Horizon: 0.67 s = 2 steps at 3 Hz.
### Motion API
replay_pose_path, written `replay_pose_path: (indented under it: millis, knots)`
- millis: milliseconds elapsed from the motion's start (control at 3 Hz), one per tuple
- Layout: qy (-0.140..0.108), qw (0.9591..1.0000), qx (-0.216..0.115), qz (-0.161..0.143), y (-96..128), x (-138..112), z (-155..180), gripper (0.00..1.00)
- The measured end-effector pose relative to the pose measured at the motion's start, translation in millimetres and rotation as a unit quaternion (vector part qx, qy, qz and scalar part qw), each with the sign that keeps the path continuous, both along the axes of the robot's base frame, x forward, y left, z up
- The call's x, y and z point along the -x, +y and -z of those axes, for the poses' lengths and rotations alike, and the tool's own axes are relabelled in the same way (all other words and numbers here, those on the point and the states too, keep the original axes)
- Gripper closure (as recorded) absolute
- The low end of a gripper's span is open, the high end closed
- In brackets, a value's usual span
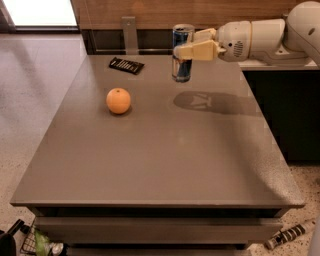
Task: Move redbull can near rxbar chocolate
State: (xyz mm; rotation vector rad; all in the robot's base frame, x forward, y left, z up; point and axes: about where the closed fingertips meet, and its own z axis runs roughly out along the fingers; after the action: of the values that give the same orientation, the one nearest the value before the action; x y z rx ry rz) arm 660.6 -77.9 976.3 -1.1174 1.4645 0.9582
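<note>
Nearest, under the front edge of the bench, a dark wire basket with something green in it sits on the speckled floor at the left of the view. A striped cylindrical object lies on the floor at the right. The flat grey-brown rectangular bench is bare across its near half.

Farther in and left of centre, a round orange fruit rests on the bench, well apart from everything else. To its right, past the middle, the dark shadow of the arm falls on the surface. It lies apart from the base of the can.

Beyond that, the slim blue-and-silver redbull can stands upright over the far part of the bench, and it appears raised off the surface. The cream-coloured gripper reaches in from the right on a white arm. Its fingers are pinched on the can's upper half, one on the near side and one behind.

Left of the can and near it, but not touching, the small flat rxbar chocolate in a black wrapper with pale markings lies close to the bench's far edge.

Behind the bench are a grey metal upright and a brown wooden wall panel.
</note>
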Motion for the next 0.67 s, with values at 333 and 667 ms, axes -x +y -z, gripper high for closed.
replay_pose_path:
  millis: [333,667]
  knots:
    - [-0.014,0.9993,0.000,0.036,13.1,-39.4,0.5,1.00]
    - [-0.020,0.9961,0.013,0.085,25.9,-74.9,16.4,1.00]
